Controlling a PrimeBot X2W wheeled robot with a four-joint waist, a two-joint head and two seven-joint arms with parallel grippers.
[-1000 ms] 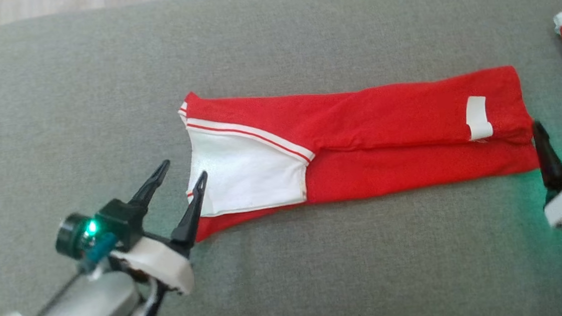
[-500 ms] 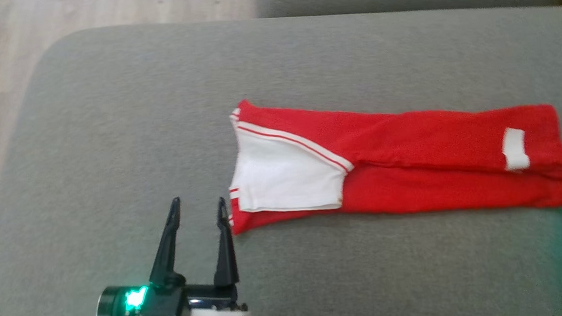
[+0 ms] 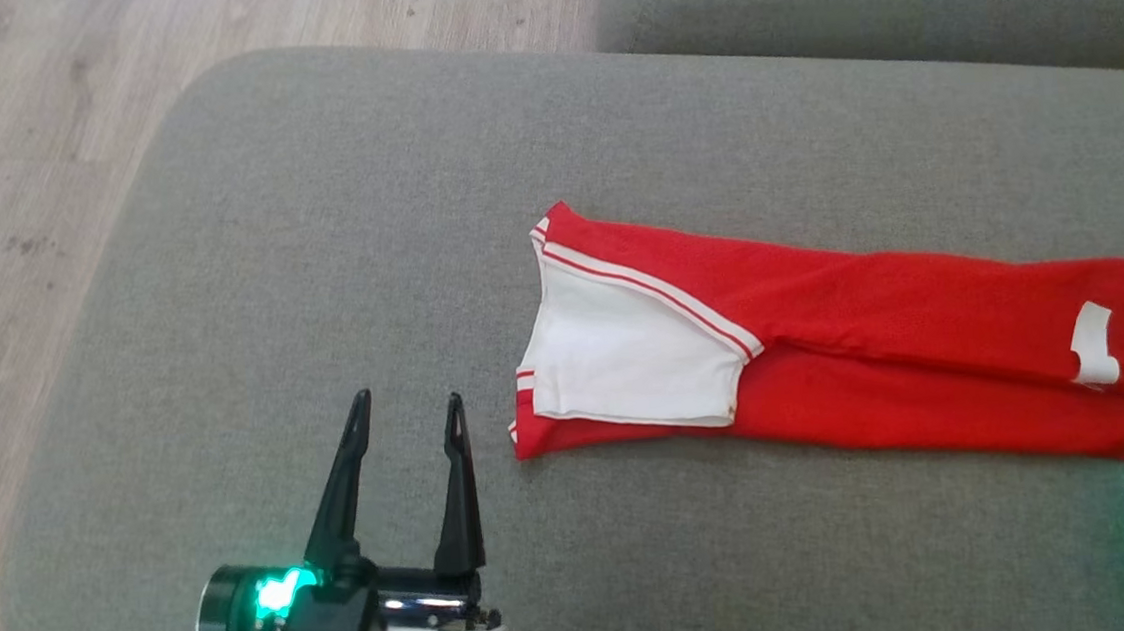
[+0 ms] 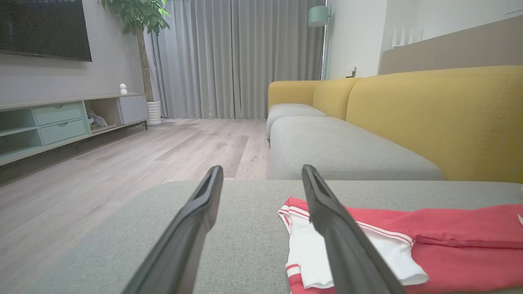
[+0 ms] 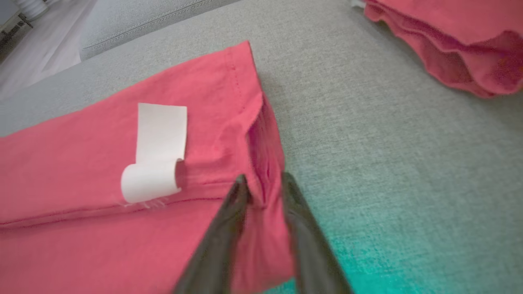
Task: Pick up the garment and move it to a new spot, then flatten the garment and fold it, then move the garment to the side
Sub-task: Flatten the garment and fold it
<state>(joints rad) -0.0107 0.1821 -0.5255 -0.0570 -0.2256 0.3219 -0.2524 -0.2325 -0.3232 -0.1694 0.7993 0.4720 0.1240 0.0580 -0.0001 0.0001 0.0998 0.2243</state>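
Right pincer (image 5: 263, 179) pinches the garment (image 5: 81, 183) between its tips; left pincer (image 3: 406, 400) gapes empty, the garment just to its right. A shallow bite could slip, spilling the fold.

The head camera looks steeply down on the cushion (image 3: 314, 225) from its near edge. The left wrist camera sits low near the left end, facing level across the room. The right wrist camera is close above the right end of the garment (image 5: 81, 183). All three share the garment.
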